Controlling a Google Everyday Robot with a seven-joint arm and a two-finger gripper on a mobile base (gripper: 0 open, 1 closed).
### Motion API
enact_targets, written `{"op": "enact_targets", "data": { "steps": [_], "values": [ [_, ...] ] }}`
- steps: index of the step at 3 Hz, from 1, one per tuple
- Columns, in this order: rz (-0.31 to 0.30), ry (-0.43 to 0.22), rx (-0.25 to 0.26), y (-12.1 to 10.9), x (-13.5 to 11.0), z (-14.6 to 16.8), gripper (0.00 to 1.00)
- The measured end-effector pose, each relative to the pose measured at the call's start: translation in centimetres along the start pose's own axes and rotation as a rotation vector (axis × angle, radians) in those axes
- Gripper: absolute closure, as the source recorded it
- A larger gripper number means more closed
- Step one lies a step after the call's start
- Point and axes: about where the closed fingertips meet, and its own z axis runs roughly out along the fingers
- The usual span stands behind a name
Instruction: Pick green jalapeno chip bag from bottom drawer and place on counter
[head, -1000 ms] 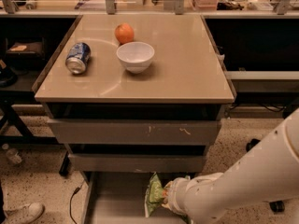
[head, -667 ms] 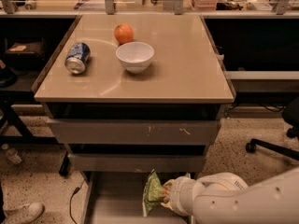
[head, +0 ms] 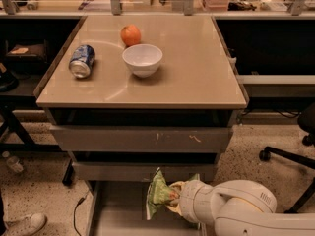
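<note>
Beige counter point(head: 197, 77) carries a can point(head: 82, 60), an orange point(head: 130, 35) and a bowl point(head: 142, 59) far left, with open room near and right. Below it the bottom drawer point(head: 115, 215) stands pulled out. Over its right side the gripper point(head: 173, 196) clasps the chip bag point(head: 158, 190) upright, slightly higher than before. The bag's print is unreadable.

Cream claw point(head: 173, 196) over grey bottom drawer point(head: 118, 216) grips green bag point(head: 158, 191) (pale edges); beige counter point(head: 192, 77).
</note>
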Motion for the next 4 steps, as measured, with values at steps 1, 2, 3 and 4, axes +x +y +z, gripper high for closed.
{"op": "enact_targets", "data": {
  "steps": [1,2,3,4],
  "values": [
    [0.000,0.001,0.000,0.0,0.0,0.0,1.00],
    [-0.015,-0.009,0.058,-1.8,-0.9,-1.9,1.00],
    [-0.068,-0.031,0.160,-4.6,-3.7,-6.0,1.00],
    [-0.136,-0.035,0.284,-8.8,-8.6,-12.3,1.00]
  ]
}}
